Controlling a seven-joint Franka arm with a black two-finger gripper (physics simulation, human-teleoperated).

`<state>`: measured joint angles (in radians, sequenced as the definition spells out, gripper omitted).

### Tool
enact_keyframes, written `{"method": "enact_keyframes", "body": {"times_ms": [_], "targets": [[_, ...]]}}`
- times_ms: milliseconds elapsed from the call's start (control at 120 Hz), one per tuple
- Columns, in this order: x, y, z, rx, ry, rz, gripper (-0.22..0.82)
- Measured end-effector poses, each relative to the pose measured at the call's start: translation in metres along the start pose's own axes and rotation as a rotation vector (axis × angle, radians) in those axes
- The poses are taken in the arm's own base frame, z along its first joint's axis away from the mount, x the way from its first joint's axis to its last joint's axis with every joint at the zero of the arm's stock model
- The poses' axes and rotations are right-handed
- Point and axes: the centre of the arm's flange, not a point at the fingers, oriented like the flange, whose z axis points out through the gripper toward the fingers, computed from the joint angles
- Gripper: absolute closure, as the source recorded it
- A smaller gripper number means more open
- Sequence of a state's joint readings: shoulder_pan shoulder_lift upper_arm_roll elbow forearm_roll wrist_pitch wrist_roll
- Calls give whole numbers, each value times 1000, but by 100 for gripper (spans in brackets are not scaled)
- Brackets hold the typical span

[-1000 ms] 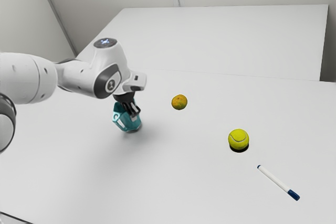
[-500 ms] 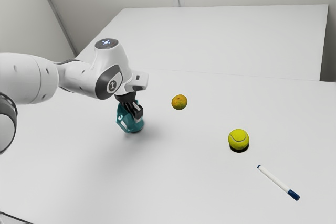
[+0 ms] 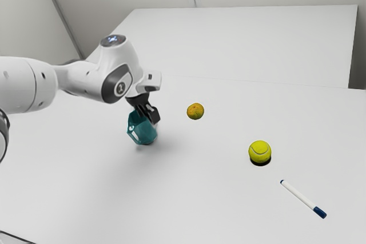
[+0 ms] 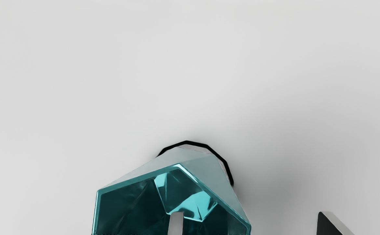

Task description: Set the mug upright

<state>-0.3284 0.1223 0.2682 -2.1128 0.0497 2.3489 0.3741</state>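
The teal faceted mug [image 3: 141, 130] stands on the table with its base down and its opening up; whether a slight tilt is left I cannot tell. My gripper [image 3: 153, 116] is at the mug's upper part, on the side toward the exterior view's right. Looking down in the wrist view, I see into the mug [image 4: 128, 209], with its dark-edged base beyond the rim. The gripper [image 4: 248, 213] is open there: one finger [image 4: 176, 224] overlaps the mug's opening, the other is apart from the mug, past its wall.
On the white table [image 3: 217, 198], an orange fruit [image 3: 195, 111] lies toward the exterior view's right of the mug. Farther that way are a yellow-green tennis ball [image 3: 260, 151] and a white marker with a blue cap [image 3: 303, 199].
The mug has turned from a lean to a more upright stance and shifted slightly toward the exterior view's right. My hand has risen a little in the last half second, and the mug stayed down.
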Motion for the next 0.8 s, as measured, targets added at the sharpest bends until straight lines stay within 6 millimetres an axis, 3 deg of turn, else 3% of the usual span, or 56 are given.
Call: {"method": "enact_keyframes", "body": {"times_ms": [300,467,575,675,800], "targets": [[9,2,-72,-3,102,-10,14],[34,-14,-125,-48,118,-61,7],[47,-40,-157,-62,79,-108,4],[40,-64,-169,-84,18,-160,3],[38,-64,-180,-107,-36,-177,1]]}}
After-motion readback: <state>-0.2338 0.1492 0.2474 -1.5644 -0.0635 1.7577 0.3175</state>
